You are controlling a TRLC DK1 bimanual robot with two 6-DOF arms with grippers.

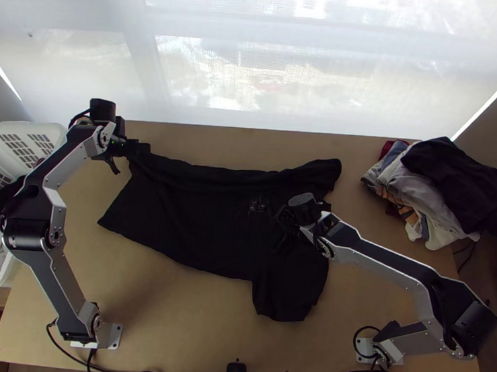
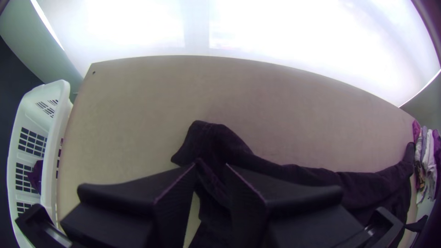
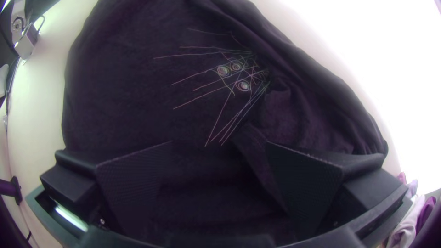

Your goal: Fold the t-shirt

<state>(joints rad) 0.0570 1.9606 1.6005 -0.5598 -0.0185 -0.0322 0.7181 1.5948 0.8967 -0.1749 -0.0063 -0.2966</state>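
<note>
My left gripper (image 1: 137,148) is at the upper left corner of the black t-shirt (image 1: 193,216). In the left wrist view, the left gripper (image 2: 211,166) stands partly open, with bunched dark cloth (image 2: 213,142) at and between its fingertips. My right gripper (image 1: 285,233) is over the shirt's right part. It is wide open in the right wrist view (image 3: 219,143), with dark cloth (image 3: 138,92) and a line print beyond its fingers. The shirt lies spread with a rumpled far edge; one part sticks out toward the near side.
A white laundry basket (image 1: 14,266) with clothes stands at the left edge. A pile of clothes (image 1: 423,190) lies at the back right. Bare wooden table (image 1: 186,317) shows in front of the shirt, and cables run along the near edge.
</note>
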